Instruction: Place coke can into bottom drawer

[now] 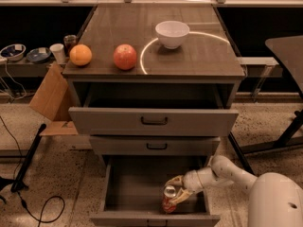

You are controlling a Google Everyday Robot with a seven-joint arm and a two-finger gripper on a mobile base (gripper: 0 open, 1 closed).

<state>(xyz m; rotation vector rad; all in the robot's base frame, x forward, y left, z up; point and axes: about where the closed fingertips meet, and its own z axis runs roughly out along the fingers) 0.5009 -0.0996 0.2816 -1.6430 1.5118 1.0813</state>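
Note:
The coke can (169,199), red with a silver top, stands upright inside the open bottom drawer (115,188), near its front right corner. My gripper (177,191) reaches into the drawer from the right. Its fingers (174,180) are closed around the can's upper part. The white arm runs back to the robot body at the lower right.
The top drawer (153,121) is pulled out above; the middle drawer (155,145) is nearly closed. On the cabinet top sit an orange (80,55), a red apple (125,56) and a white bowl (172,33). A cardboard box (51,96) and cables lie at the left.

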